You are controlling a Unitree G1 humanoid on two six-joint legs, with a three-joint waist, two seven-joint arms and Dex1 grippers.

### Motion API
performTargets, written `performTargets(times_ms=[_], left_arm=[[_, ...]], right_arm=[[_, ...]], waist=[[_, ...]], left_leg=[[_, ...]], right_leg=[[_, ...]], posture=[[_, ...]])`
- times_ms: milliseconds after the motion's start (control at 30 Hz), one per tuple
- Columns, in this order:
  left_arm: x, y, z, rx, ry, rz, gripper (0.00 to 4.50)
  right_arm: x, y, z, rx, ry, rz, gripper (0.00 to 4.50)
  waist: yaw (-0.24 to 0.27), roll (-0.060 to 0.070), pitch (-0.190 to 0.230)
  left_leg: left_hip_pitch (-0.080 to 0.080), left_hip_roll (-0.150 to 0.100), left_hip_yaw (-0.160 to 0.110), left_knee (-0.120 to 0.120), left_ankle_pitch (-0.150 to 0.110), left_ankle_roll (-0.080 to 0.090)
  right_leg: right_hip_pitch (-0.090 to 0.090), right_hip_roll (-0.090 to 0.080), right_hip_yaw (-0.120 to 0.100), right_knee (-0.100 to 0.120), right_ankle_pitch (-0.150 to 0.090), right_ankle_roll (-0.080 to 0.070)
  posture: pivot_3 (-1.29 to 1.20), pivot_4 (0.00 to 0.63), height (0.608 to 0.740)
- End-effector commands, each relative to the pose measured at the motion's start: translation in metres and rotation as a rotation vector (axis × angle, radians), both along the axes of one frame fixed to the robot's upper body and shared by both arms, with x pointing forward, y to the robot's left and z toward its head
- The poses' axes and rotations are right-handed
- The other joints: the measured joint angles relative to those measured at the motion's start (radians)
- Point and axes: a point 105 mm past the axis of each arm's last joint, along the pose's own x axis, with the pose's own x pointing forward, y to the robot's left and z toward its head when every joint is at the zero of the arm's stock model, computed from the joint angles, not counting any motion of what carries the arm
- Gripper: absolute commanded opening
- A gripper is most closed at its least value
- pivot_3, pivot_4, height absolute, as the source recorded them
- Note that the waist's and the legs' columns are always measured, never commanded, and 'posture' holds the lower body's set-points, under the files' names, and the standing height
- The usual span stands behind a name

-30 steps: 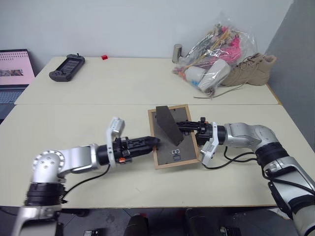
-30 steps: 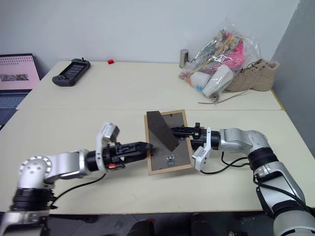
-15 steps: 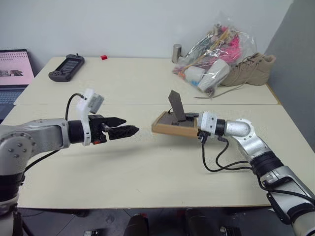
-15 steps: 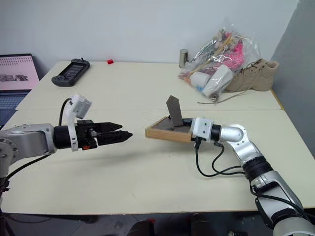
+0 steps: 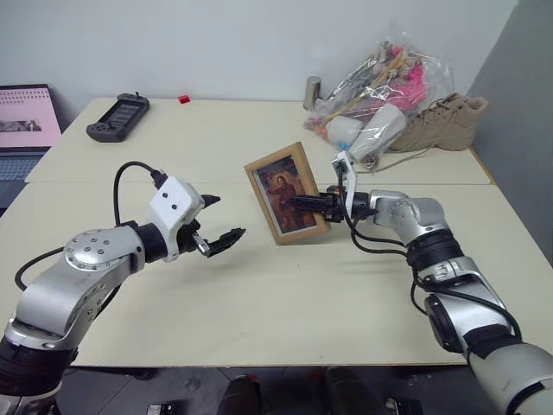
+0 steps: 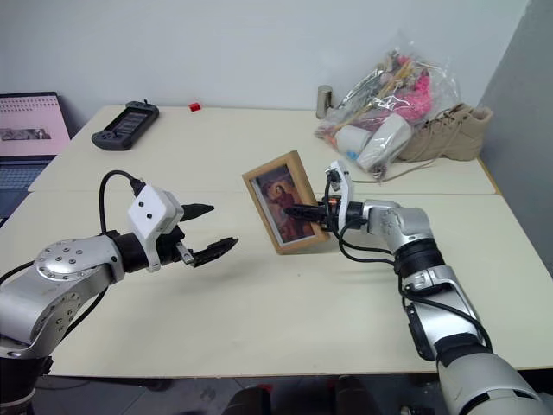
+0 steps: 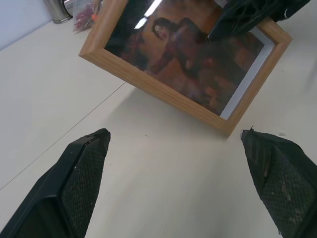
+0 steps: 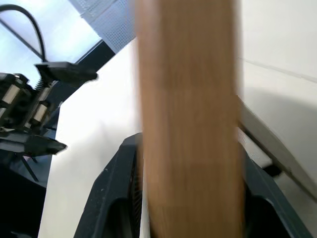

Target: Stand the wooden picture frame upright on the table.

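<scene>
1. The frame (image 5: 287,194), flat on its face a second ago, now stands tilted mid-desk (image 5: 259,294), picture forward.
2. Right pincer (image 5: 304,203) at its 3 o'clock edge, clamped on it.
3. Left pincer (image 5: 218,220) backed off toward 9 o'clock, fingers apart.
4. Likely only settling and release remain.

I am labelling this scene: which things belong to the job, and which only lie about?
Job:
- wooden picture frame, upright, held by right gripper
- table
- left gripper, open, apart

Lying about:
- game controller
- plastic bag
- boot
- laptop
</scene>
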Motion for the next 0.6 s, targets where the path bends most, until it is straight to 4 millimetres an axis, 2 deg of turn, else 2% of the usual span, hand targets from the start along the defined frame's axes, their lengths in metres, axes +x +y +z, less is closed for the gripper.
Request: performTargets(times_ms=[33, 233, 400, 500, 600], left_arm=[[-0.005, 0.001, 0.011, 0.014, -0.056, 0.004, 4.50], [-0.002, 0.004, 0.012, 0.012, -0.055, 0.019, 4.50], [-0.001, 0.002, 0.010, 0.021, -0.050, 0.006, 4.50], [0.001, 0.003, 0.012, 0.020, -0.052, 0.006, 4.50], [0.003, 0.005, 0.014, 0.008, -0.047, 0.010, 4.50]], right_arm=[[0.008, -0.007, -0.010, -0.018, -0.004, -0.063, 1.96], [-0.001, -0.014, -0.015, -0.075, -0.050, -0.014, 1.96], [-0.001, -0.018, -0.018, -0.078, -0.048, -0.029, 0.95], [-0.001, -0.020, -0.016, -0.062, -0.047, -0.043, 0.84], [-0.001, -0.017, -0.005, -0.006, -0.038, -0.046, 0.84]], waist=[[-0.004, 0.000, 0.000], [-0.003, 0.000, 0.000], [-0.005, 0.000, 0.000], [-0.004, 0.000, 0.000], [-0.003, 0.000, 0.000]], left_leg=[[0.000, 0.000, 0.000, 0.000, 0.000, 0.000], [0.001, 0.000, -0.001, 0.000, 0.000, 0.000], [0.000, 0.000, 0.000, 0.000, 0.000, 0.000], [0.000, 0.000, -0.001, 0.000, 0.000, 0.000], [0.000, 0.000, -0.001, 0.000, 0.000, 0.000]], right_leg=[[0.000, 0.000, 0.000, 0.000, 0.000, 0.000], [0.000, 0.001, 0.000, 0.001, 0.000, 0.000], [0.000, 0.001, 0.000, 0.001, 0.000, 0.000], [0.000, 0.001, 0.000, 0.001, 0.000, 0.000], [0.000, 0.001, -0.001, 0.000, 0.000, 0.000]], posture=[[0.00, 0.150, 0.740], [0.00, 0.150, 0.740], [0.00, 0.150, 0.740], [0.00, 0.150, 0.740], [0.00, 0.150, 0.740]])
